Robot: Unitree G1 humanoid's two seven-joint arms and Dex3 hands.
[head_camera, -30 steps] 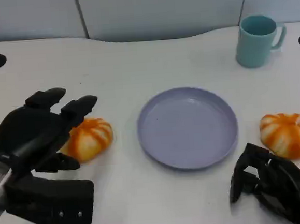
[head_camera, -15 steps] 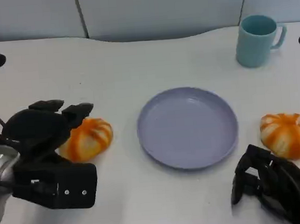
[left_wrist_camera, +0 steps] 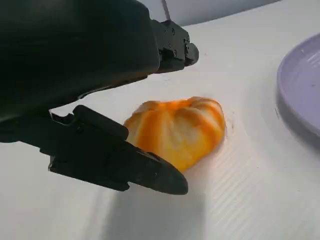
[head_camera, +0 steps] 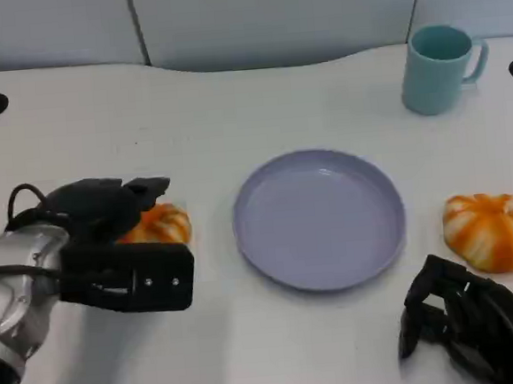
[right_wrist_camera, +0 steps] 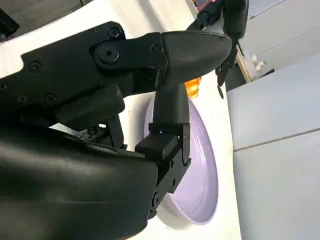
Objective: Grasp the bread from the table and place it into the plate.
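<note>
Bread [left_wrist_camera: 177,130] sits btwn left hand's [head_camera: 107,208] spread fingers, not gripped yet; plate [head_camera: 319,218] just to its right. Right hand [head_camera: 471,322] curled, idle.

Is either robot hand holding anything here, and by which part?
Nothing is held. The left robot hand brackets the bread with fingers apart, not closed; the right robot hand rests empty.

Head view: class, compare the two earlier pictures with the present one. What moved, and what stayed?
The left hand came down over the orange-and-white striped bread on the left, fingers either side but not yet closed. The lavender round plate, teal mug, the second striped bread and right hand kept their places.
</note>
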